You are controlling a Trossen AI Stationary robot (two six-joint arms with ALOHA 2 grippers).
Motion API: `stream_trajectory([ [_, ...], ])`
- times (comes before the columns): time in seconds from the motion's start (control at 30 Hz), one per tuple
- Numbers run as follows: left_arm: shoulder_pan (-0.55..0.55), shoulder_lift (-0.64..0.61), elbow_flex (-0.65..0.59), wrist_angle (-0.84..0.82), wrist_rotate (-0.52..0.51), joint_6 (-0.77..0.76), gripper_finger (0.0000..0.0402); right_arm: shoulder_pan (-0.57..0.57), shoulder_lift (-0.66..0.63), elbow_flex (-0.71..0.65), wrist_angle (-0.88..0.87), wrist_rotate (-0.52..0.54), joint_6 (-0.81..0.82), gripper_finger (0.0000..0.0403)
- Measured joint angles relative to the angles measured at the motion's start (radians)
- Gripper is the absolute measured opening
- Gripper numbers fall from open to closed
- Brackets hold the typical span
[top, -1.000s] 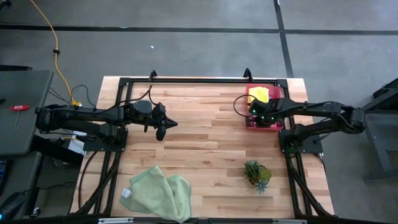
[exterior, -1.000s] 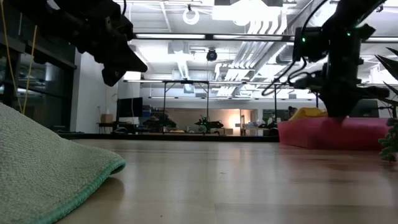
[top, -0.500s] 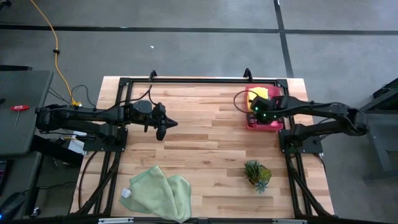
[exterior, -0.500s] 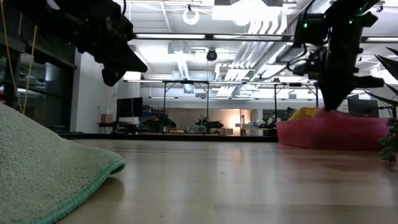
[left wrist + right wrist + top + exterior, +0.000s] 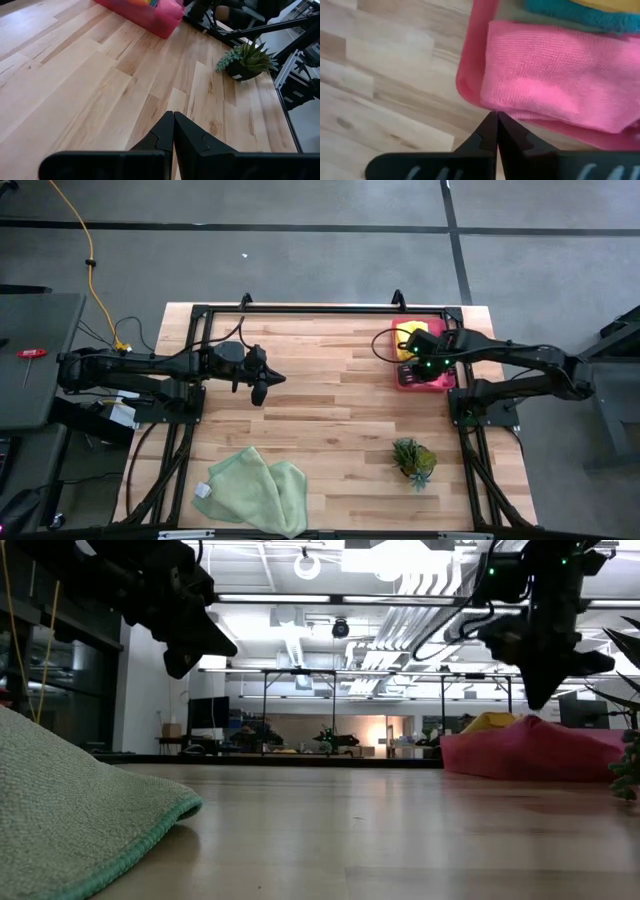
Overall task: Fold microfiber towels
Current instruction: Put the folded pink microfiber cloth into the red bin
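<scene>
My right pincer (image 5: 496, 131) (pressed together, empty) has risen off the pink towel (image 5: 555, 75); left pincer (image 5: 173, 131) pressed together too. I count one green towel on the table.

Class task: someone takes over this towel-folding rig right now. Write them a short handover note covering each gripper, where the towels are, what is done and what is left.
Left gripper: shut, empty, held above the bare middle-left of the table.
Right gripper: shut, empty, over the near edge of the pink tray at the far right corner.
Towels: one pale green towel lies crumpled at the near left edge. The hot pink towel, teal towel and yellow towel sit in the tray.
Done: no neatly folded towel shows on the table.
Left: pick towels out, fold each; the green one still needs folding.
</scene>
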Motion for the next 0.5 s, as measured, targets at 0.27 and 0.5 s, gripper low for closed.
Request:
stream_trajectory([
  [0.27, 0.000, 0.000, 0.000, 0.000, -0.002, 0.000, 0.0000, -0.022, -0.003, 0.027, -0.008, 0.073, -0.020, 0.0000],
  [0.5, 0.000, 0.000, 0.000, 0.000, -0.002, 0.001, 0.0000, -0.022, -0.002, -0.134, 0.151, 0.093, 0.089, 0.0000],
])
